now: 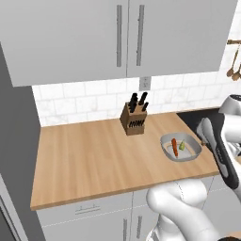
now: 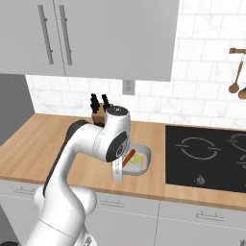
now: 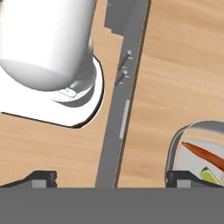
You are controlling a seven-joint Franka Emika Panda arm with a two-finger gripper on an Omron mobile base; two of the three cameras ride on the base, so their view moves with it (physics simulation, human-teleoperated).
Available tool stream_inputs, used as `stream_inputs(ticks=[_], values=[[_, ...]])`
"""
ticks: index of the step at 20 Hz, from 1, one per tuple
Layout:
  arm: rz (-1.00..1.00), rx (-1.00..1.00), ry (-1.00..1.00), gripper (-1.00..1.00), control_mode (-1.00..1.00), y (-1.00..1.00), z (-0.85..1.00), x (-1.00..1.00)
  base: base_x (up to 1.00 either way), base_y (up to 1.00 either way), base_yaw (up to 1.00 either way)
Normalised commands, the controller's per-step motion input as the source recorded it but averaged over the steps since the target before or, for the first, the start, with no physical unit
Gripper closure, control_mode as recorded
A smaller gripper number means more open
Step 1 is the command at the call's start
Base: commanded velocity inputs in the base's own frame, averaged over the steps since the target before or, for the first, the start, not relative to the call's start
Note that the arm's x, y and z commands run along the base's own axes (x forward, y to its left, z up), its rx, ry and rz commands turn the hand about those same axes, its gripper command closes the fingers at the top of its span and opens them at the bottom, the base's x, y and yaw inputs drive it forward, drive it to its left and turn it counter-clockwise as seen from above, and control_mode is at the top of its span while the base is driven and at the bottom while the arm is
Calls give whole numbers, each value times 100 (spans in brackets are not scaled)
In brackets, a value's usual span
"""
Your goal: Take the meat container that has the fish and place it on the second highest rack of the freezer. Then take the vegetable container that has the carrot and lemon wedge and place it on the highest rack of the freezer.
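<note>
- My pincer [image 3: 109, 178] looks down along itself in the hand view: its two small dark finger tips [image 3: 41, 178] sit far apart at the bottom, wide, with nothing between them but counter and cabinet front.
- Just beside my right-hand tip in that view lies the vegetable container [image 3: 175, 144], a shallow grey tub with a thick rounded rim and a paler inside.
- In the tub the carrot [image 3: 203, 153] shows as a smooth, tapering orange piece, and the lemon wedge [image 3: 210, 176] as a small yellow-green sliver beside it.
- In the left base view the vegetable container [image 1: 165, 141] rests on the wooden countertop [image 1: 94, 155] near its right end, with the carrot [image 1: 174, 147] lying lengthwise and the lemon wedge [image 1: 182, 146] just beside it.
- The countertop is pale wood with a straight grain and a square front edge.
- Behind the tub stands a knife block [image 1: 133, 120], brown wood, tilted, with black handles sticking out of the top.
- To the right, a flat black cooktop [image 2: 206, 156] carries thin ring markings; I can read no writing on it.
- The wall behind is white, faintly marbled tile [image 2: 202, 62] with an outlet plate [image 2: 128, 87].
- Above hang plain grey upper cabinets [image 1: 117, 37] with long vertical bar handles.
- Wooden spoons [image 2: 235, 79] hang on the wall at the far right.
</note>
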Motion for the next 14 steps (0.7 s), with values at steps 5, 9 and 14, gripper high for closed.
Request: stream_inputs(ticks=[5, 9, 14], values=[[2, 0, 7, -100, -100, 0, -38, 52, 0, 0, 0], [0, 0, 8, -100, -100, 0, -30, 69, 0, 0, 0], [0, 0, 5, -100, -100, -6, -32, 69, 0, 0, 0]])
